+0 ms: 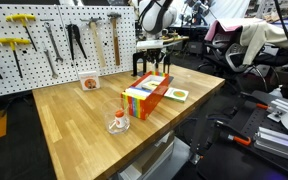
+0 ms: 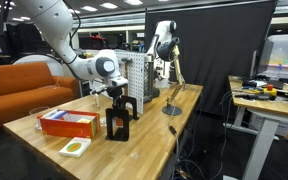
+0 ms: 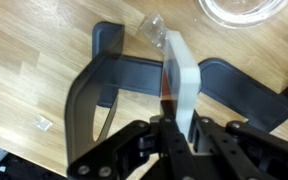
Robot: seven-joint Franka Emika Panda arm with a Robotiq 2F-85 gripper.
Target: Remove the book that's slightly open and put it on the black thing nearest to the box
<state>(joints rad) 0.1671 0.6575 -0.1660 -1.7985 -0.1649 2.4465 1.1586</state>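
Wrist view: book [image 3: 181, 78] upright, near edge clamped between both fingers [image 3: 152, 137], above the black stand [image 3: 92, 92].

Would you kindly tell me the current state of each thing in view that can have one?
gripper: shut on the book.
book: held on edge over the black stand; whether its pages are open cannot be told.
black stand: standing on the table, beneath the book.
box: lying on the table, untouched.
white booklet: lying flat beside the box.
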